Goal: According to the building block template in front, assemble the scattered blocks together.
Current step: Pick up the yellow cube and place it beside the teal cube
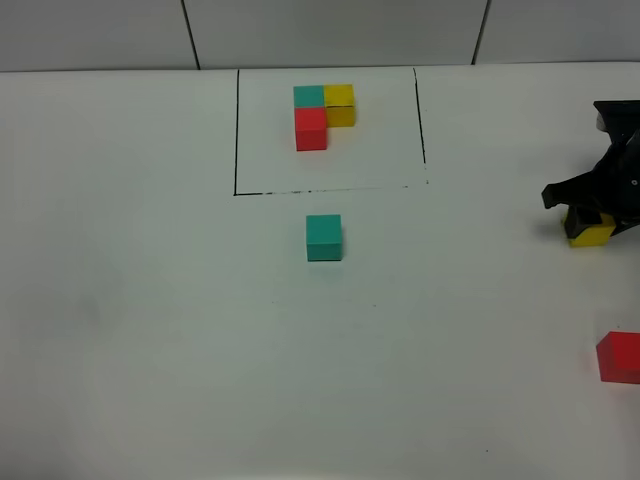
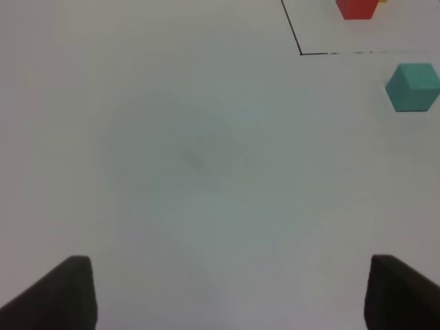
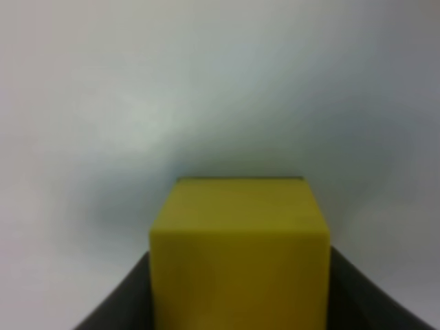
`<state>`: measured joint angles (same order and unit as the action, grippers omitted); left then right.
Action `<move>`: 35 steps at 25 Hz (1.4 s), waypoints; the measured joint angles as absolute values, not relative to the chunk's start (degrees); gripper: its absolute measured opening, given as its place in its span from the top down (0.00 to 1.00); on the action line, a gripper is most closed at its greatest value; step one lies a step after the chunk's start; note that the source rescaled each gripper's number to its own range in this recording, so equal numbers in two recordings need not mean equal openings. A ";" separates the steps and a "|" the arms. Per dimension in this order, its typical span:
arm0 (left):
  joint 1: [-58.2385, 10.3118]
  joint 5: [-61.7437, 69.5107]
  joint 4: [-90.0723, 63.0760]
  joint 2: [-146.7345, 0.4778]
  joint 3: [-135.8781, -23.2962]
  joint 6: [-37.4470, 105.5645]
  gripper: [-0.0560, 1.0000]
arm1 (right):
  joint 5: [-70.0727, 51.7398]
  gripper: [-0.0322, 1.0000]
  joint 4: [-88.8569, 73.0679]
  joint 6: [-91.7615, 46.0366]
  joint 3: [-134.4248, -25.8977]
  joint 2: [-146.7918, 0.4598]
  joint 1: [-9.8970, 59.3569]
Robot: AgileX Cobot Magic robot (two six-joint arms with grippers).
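The building block template is a teal cube (image 1: pixel 309 96), a yellow cube (image 1: pixel 339 103) and a red cube (image 1: pixel 311 129) in an L inside a black-line frame (image 1: pixel 236 130) at the back centre. A loose teal cube (image 1: pixel 323 238) sits just in front of the frame and also shows in the left wrist view (image 2: pixel 412 86). A loose red cube (image 1: pixel 620 357) lies at the right edge. My right gripper (image 1: pixel 592 212) is shut on the loose yellow cube (image 1: pixel 590 233), which fills the gap between its fingers in the right wrist view (image 3: pixel 239 254). My left gripper (image 2: pixel 227 292) is open and empty over bare table.
The white table (image 1: pixel 150 300) stretches wide to the left and front. A grey wall (image 1: pixel 330 30) rises behind the table's back edge. In the left wrist view the frame's corner (image 2: pixel 300 52) and the template's red cube (image 2: pixel 356 8) show at the far side.
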<state>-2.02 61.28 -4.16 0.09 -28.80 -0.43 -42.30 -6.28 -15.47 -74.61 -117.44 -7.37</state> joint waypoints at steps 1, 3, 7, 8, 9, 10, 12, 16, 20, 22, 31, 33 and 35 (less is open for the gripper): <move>-2.02 61.28 -4.16 0.09 -28.80 -0.43 0.22 | -42.62 0.96 -6.11 -17.32 -74.61 -117.44 -6.93; -2.02 61.28 -4.16 0.09 -28.80 -0.43 0.22 | -43.14 0.96 -6.06 -21.04 -74.68 -116.92 -5.43; -2.02 61.28 -4.16 0.09 -28.80 -0.43 0.22 | -44.31 0.96 -5.00 -32.58 -75.56 -114.20 1.57; -2.02 61.28 -4.16 0.09 -28.80 -0.43 0.22 | -44.96 0.96 -3.94 -36.33 -76.10 -113.61 4.26; -2.02 61.28 -4.16 0.09 -28.80 -0.43 0.22 | -46.04 0.96 -2.73 -39.57 -76.70 -113.03 7.22; -2.02 61.28 -4.16 0.09 -28.80 -0.43 0.22 | -47.50 0.96 -0.95 -43.22 -77.22 -112.77 9.69; -2.02 61.28 -4.16 0.09 -28.80 -0.43 0.22 | -49.65 0.96 2.19 -47.97 -78.58 -112.72 14.81; -2.02 61.28 -4.16 0.09 -28.80 -0.43 0.23 | -50.95 0.96 4.86 -52.98 -81.56 -114.13 20.06; -2.02 61.28 -4.16 0.09 -28.80 -0.43 0.23 | -52.74 0.96 4.70 -55.38 -86.14 -117.14 22.61; -2.02 61.28 -4.16 0.09 -28.80 -0.43 0.23 | -53.90 0.96 4.23 -56.88 -88.32 -118.72 23.61; -2.02 61.28 -4.16 0.09 -28.80 -0.43 0.23 | -59.18 0.96 -1.89 -64.10 -94.86 -125.73 24.81; -2.02 61.28 -4.16 0.09 -28.80 -0.43 0.23 | -59.07 0.96 -3.59 -64.77 -95.75 -126.68 24.84; -2.02 61.28 -4.16 0.09 -28.80 -0.43 0.23 | -59.08 0.96 -4.49 -64.98 -96.61 -127.11 24.84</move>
<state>-2.02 61.28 -4.16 0.09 -28.80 -0.43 -59.08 -4.49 -64.98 -96.61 -127.11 24.84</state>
